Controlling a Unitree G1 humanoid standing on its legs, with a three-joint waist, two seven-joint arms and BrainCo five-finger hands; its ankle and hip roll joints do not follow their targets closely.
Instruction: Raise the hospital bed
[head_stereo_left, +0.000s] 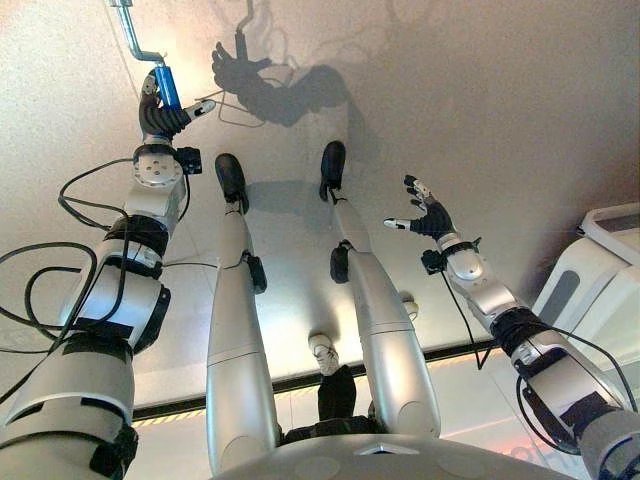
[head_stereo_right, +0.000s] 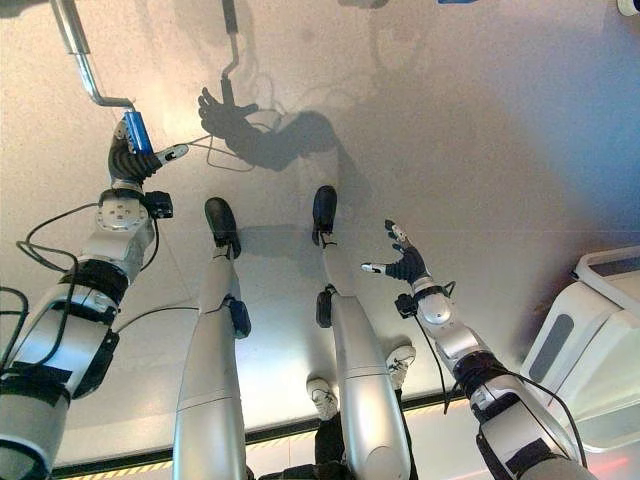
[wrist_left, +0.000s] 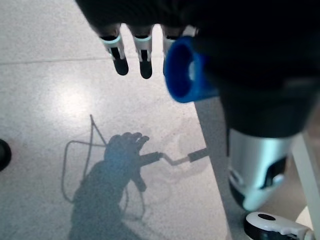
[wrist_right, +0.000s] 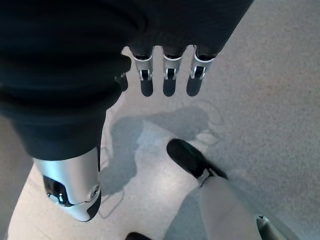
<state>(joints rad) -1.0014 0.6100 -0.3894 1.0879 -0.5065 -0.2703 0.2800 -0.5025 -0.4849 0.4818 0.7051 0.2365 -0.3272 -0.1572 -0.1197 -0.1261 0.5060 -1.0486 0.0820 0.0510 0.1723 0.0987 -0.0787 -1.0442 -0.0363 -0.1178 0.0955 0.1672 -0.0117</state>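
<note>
Bed crank handle — blue, in open left robot hand; right robot hand spread — free.

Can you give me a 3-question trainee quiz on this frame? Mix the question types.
1. True or false: the left hand has its fingers curled round the blue handle of the bent metal crank.
2. Multiple choice: the right hand is A) gripping the crank, B) open over the floor and holding nothing, C) resting on the white bed frame.
3. Short answer: on which of the robot's sides does the white bed frame show in the left eye view?

Key
1. False; the left wrist view shows the blue handle in the open hand.
2. B.
3. Its right side.
</note>
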